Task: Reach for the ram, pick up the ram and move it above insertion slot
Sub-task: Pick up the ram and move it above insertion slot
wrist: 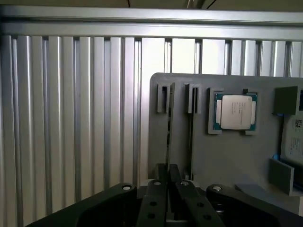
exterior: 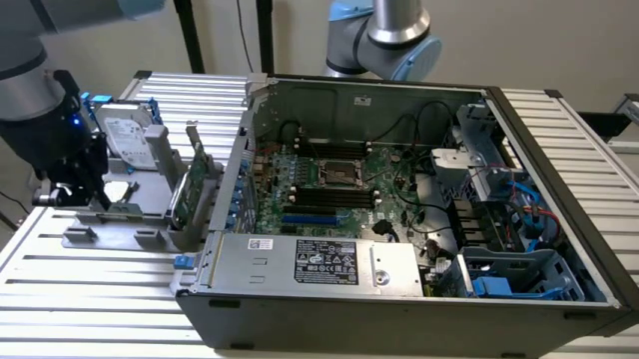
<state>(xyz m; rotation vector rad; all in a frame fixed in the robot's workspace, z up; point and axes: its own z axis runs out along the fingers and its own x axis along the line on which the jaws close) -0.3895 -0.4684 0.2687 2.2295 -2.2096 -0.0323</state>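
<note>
Straddling the tray from above, the black two-fingered gripper (wrist: 167, 166) holds its fingers (wrist: 156, 198) narrow. They appear to be pinched on the near end of the ram stick (wrist: 168, 137), a long, thin circuit board seen edge-on as a dark line. That line runs straight out from the gap between the fingers to a small grey notched holder (wrist: 163, 97) at its far end. The stick's long axis therefore lies square to the closing direction, and its flat faces meet the fingers. It is held on edge just above the flat grey plastic fixture tray (wrist: 227, 161), and by my judgement it is already lifted clear. Just beside the gripper a parallel groove (wrist: 191, 142) runs the same way, and beyond that sits a square silver processor chip (wrist: 235, 111). Well apart from the gripper, toward the exterior view's right, the long black insertion slot (exterior: 330, 196) lies among like sockets on the green motherboard (exterior: 390, 168), inside the open dark computer case (exterior: 399, 321).
</note>
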